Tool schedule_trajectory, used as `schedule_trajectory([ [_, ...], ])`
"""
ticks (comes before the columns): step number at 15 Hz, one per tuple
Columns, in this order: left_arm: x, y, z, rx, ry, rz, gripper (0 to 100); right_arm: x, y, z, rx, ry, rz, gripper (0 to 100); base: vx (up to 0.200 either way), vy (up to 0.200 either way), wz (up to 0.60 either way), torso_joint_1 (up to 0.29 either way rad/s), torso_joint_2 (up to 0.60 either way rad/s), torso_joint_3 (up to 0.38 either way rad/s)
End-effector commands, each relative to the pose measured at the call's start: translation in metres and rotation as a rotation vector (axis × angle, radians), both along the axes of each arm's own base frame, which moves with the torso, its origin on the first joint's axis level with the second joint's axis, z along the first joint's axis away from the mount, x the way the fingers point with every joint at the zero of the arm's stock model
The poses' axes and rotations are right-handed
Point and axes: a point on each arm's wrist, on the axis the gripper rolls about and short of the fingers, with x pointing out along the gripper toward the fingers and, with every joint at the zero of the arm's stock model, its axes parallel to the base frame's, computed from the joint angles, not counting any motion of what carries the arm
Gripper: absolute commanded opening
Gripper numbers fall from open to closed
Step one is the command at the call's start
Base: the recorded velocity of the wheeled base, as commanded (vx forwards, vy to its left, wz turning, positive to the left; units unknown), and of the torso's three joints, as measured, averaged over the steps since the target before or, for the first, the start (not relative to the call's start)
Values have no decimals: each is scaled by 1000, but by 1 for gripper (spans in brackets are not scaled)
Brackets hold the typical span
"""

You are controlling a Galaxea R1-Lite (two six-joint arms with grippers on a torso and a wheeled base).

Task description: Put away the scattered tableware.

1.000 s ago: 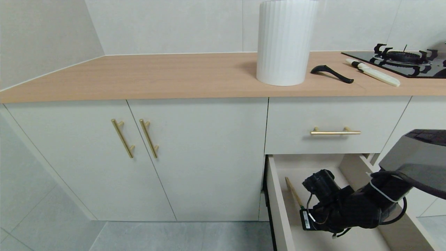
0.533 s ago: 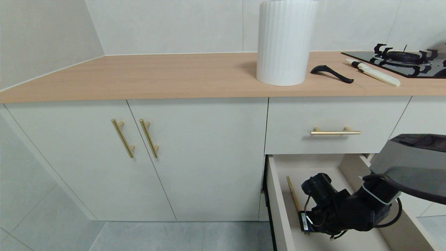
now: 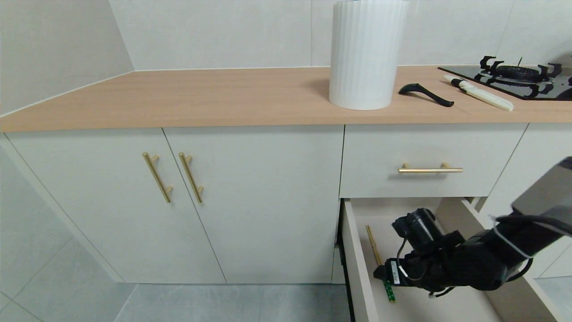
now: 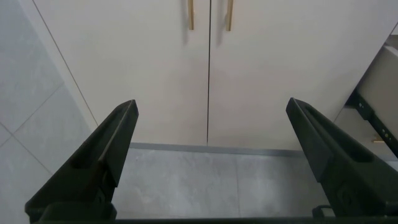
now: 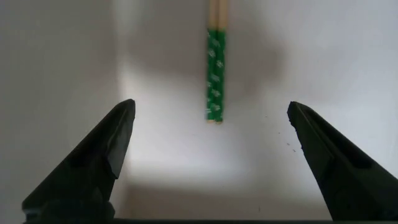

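Two chopsticks [image 3: 374, 248], pale wood with green ends, lie side by side on the floor of the open lower drawer [image 3: 355, 264], close along its left wall. They point from the back of the drawer toward its front, green ends nearest the front.

The right gripper [image 5: 209, 107] hangs inside the drawer just above the green ends. Its fingers [image 5: 106, 155] are spread wide and hold nothing, and the chopsticks lie on the line between them without touching either one. In the head view the right arm reaches into the drawer from the right and covers part of the chopsticks.

The left gripper [image 4: 211, 102] is also spread wide and empty. It faces the two shut cupboard doors [image 4: 208, 68] and the grey floor below them, well apart from the drawer.

Above the open drawer, the upper drawer [image 3: 429, 147] is shut. On the wooden counter [image 3: 201, 96] stand a tall white ribbed tub [image 3: 364, 53], a black spoon [image 3: 425, 94] just to its right, then a white knife [image 3: 480, 95] beside the gas hob [image 3: 518, 80].
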Motion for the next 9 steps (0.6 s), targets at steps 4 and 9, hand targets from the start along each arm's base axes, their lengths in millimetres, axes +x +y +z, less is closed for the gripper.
schedule_trajectory([
  [4,0,0,0,0,0,1,100,-66,-57,174,96,-233,-43,100,0,0,0,0,0,0],
  [9,0,0,0,0,0,1,100,-90,-71,197,82,-327,-7,100,0,0,0,0,0,0],
])
